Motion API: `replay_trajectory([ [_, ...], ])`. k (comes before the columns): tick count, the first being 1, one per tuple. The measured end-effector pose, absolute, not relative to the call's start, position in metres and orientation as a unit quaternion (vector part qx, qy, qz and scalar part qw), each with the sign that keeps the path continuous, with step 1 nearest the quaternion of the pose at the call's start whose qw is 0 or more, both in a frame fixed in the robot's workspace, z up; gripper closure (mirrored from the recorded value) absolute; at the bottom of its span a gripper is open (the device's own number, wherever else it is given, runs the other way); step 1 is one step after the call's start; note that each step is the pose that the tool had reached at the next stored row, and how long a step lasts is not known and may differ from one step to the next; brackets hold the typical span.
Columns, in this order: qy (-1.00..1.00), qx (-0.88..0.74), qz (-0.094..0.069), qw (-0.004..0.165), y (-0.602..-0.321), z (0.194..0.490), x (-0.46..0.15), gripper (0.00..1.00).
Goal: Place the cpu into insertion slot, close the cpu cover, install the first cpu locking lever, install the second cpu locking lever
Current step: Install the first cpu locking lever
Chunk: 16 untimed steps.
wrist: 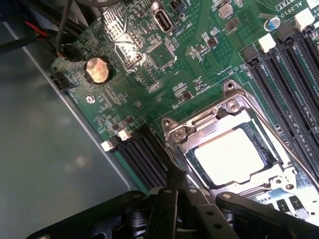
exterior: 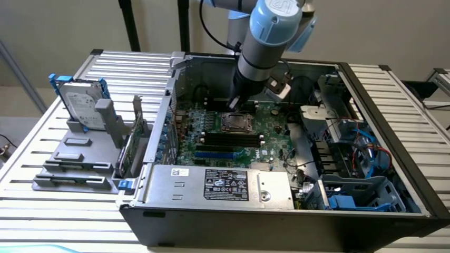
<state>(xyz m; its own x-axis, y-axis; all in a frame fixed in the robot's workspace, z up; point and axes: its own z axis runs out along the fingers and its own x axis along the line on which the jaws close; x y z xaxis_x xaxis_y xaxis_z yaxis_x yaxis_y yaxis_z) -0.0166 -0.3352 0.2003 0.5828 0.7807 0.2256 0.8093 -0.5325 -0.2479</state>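
The claw (wrist: 175, 199) hangs low inside the open computer case (exterior: 393, 158) on the bench (exterior: 42, 137), its fingers drawn together to a narrow tip and gripping nothing, probably so it can push a thin part. Just ahead of that tip lies the insertion slot (wrist: 182, 154). The cpu (wrist: 230, 155) sits in it, pale face up. The cpu cover (wrist: 219, 117) lies down around it, framing the chip in its window. A locking lever (wrist: 284, 144) runs along the far side.

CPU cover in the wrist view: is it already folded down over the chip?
Yes, the cpu cover lies flat as a silvery frame around the cpu, whose pale face shows through its window.
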Motion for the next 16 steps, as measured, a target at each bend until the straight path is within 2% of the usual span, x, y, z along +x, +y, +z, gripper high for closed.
replay_trajectory([
  [16, -0.454, -0.873, -0.047, 0.170, -0.3373, 0.1954, -0.0159, 0.89],
])
